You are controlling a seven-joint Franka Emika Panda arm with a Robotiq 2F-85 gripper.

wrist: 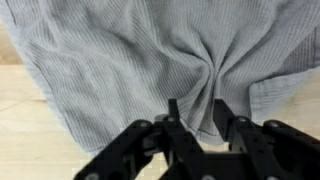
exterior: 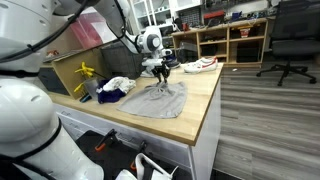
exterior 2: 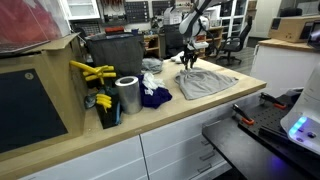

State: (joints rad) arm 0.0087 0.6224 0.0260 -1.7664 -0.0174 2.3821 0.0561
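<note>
Here, the jaws are hanging partly spread, pinching nothing, directly above the grey cloth (wrist: 120,60) — its puckered fold is lying straight below them on the desk (exterior: 205,97).

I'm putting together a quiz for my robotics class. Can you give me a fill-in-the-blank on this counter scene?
The cloth is ___ in colour.
It lies on a ___ counter.
The rag beside it is dark ___.
The pincer points down at the ___.
Missing words: grey; wooden; blue; cloth.
</note>
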